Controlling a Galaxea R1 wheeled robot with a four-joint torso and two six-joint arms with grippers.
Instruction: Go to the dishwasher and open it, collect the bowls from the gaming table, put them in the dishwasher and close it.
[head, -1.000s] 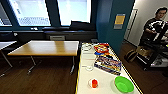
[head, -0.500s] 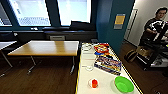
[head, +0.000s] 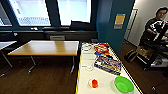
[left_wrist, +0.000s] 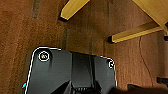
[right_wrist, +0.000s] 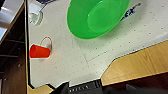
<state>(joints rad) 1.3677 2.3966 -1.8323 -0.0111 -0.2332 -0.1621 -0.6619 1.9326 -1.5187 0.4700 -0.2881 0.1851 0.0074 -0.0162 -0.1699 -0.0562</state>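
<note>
The long, narrow white-topped gaming table with its yellow edge strip (head: 83, 75) serves as the counter here and runs away from the robot toward the dark window wall; everything else is best placed against it. Just beside its far left flank stands a wide wooden-topped table on thin metal legs (head: 47, 48), and well off to its right a person (head: 153, 27) stands behind a dark control rig. On the counter, past the middle, lies a flat, colourfully printed game box (head: 108, 65), with more bright packaging beyond it. At the near end, close to the right edge, sits the bright green, shallow, round plastic bowl (head: 124, 84), upright and empty; the right wrist view looks down on it from close above (right_wrist: 97, 17). A small orange-red plastic cup (head: 94, 83) stands near it, toward the left edge. Judging by this, the robot has reached the collecting stage: the bowl lies untouched, and loading and closing the dishwasher remain. Whether either gripper's fingers are spread or closed cannot be told.
</note>
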